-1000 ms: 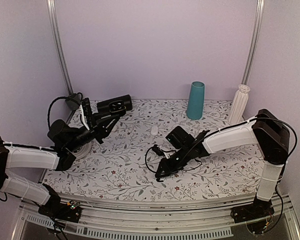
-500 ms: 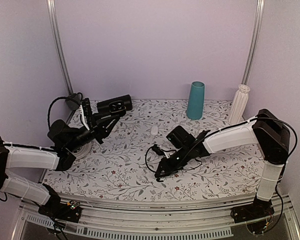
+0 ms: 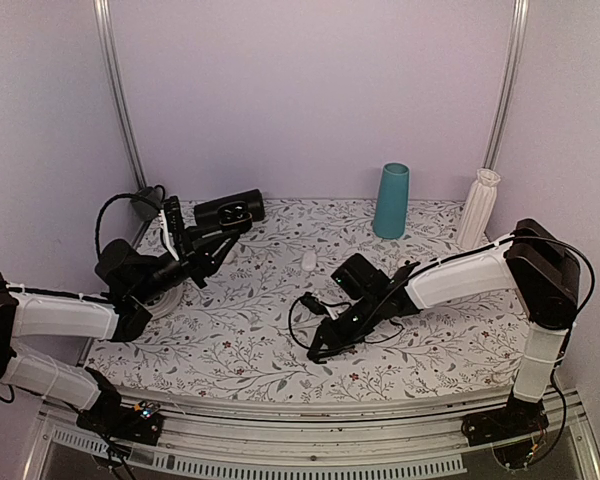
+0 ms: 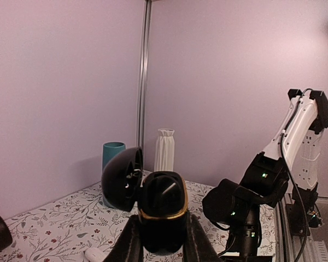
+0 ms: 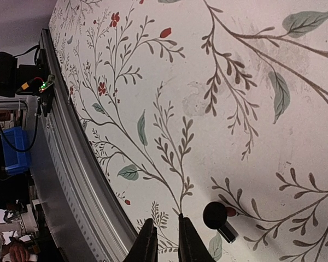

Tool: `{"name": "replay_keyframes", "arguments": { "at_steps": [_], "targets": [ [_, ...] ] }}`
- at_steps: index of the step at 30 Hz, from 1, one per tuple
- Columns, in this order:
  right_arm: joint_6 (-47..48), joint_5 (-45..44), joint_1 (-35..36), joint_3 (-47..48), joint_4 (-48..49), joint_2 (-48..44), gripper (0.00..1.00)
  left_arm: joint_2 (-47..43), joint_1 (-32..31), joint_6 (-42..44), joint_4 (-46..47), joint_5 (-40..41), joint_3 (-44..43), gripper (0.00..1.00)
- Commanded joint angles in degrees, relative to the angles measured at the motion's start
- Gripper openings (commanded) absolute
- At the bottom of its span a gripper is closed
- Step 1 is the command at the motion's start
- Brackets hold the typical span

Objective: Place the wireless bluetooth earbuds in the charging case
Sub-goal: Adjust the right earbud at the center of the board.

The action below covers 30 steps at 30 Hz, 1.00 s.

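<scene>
Charging case (image 4: pixel 163 215) sits clamped in the left end effector (image 4: pixel 163 241), lid (image 4: pixel 122 179) swung open, held up off the desk (image 5: pixel 235 82) — one black earbud (image 5: pixel 216 217) lies just beside the right end effector (image 5: pixel 167 243), whose fingers stand narrowly apart, empty.

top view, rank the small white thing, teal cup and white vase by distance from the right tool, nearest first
From the right tool:
1. small white object, mid-table, straight behind the tool.
2. teal cup, at the back, right of centre.
3. white vase, back right corner.
</scene>
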State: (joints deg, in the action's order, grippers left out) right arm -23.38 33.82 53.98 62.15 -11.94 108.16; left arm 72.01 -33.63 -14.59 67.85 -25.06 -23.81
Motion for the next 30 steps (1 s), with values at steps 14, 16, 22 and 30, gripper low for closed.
{"name": "replay_keyframes", "arguments": {
  "at_steps": [14,16,22,30],
  "targets": [
    [-0.27,1.65,0.23,-0.41,0.78,2.14,0.15,-0.12,-0.56,0.75,0.23,-0.34,-0.18,0.0],
    [-0.27,1.51,0.2,-0.24,0.71,2.27,0.15,-0.11,-0.56,0.75,0.26,-0.26,-0.18,0.0],
    [-0.75,0.65,-0.45,-0.36,1.27,1.94,0.15,-0.11,-0.56,0.83,0.26,-0.25,-0.1,0.0],
    [-1.7,-0.17,-2.01,-0.57,2.39,1.75,0.15,-0.28,-0.56,0.79,0.22,-0.17,-0.01,0.0]
  ]
}}
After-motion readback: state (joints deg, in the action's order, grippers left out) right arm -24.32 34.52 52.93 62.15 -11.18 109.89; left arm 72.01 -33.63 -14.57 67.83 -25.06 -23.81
